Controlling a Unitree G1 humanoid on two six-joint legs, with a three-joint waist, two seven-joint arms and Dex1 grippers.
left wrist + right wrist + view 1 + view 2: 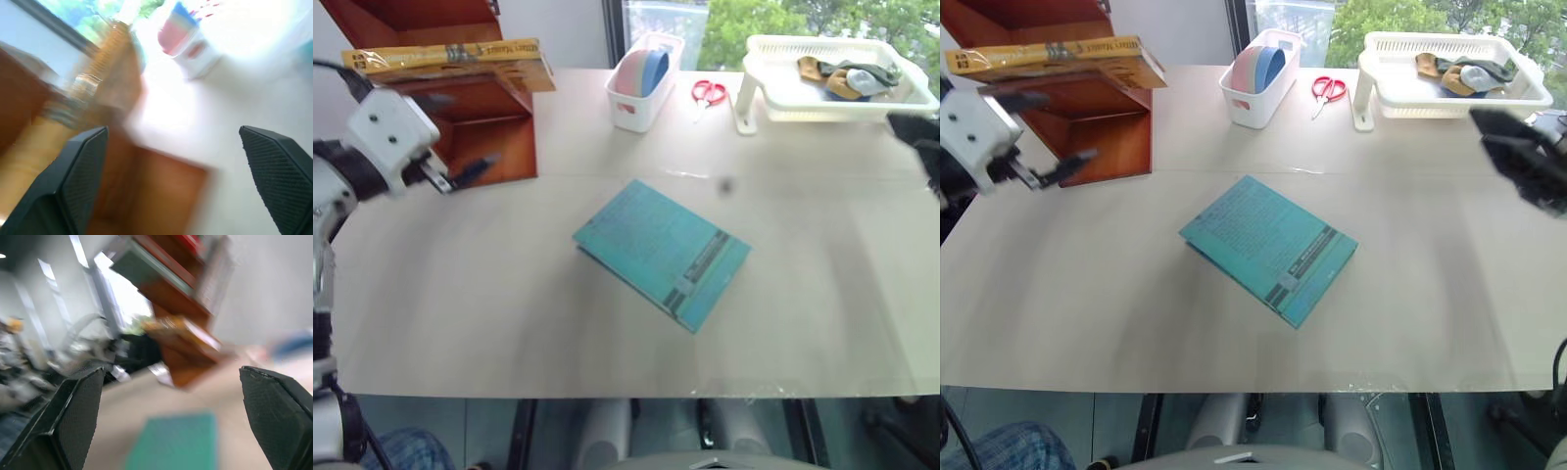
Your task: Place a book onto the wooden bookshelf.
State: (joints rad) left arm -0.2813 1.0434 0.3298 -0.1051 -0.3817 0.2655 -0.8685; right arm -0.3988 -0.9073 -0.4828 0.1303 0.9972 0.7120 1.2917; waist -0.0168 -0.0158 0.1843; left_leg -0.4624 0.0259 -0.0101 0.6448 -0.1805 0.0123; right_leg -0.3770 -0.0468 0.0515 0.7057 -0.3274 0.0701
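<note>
- Book (450, 61), yellow-orange cover, lies flat across a tier of the wooden bookshelf (480, 137) at the 10 o'clock corner of the bench (509, 323); its right end juts past the shelf's side panel.
- Left claw (1043, 137): held above the bench at about 9 o'clock, just in front of the bookshelf, roughly level, fingers aimed toward the shelf. Fingers wide apart, nothing between them; left wrist view confirms the gap.
- Right claw (1513, 157): at the 3 o'clock edge, raised over the bench, pointing inward toward the left. In the right wrist view its two fingers (73, 416) stand well apart and empty.
- Count, books: two. One on the shelf; one teal book (663, 253) lying flat and skewed near bench centre.
- Count, white containers: two. A narrow bin (646, 83) at 12 o'clock with pink and blue items; a wide white basket (832, 83) at 1–2 o'clock with dark and tan items.
- Count, scissors: one red-handled pair (708, 93), between bin and basket.
</note>
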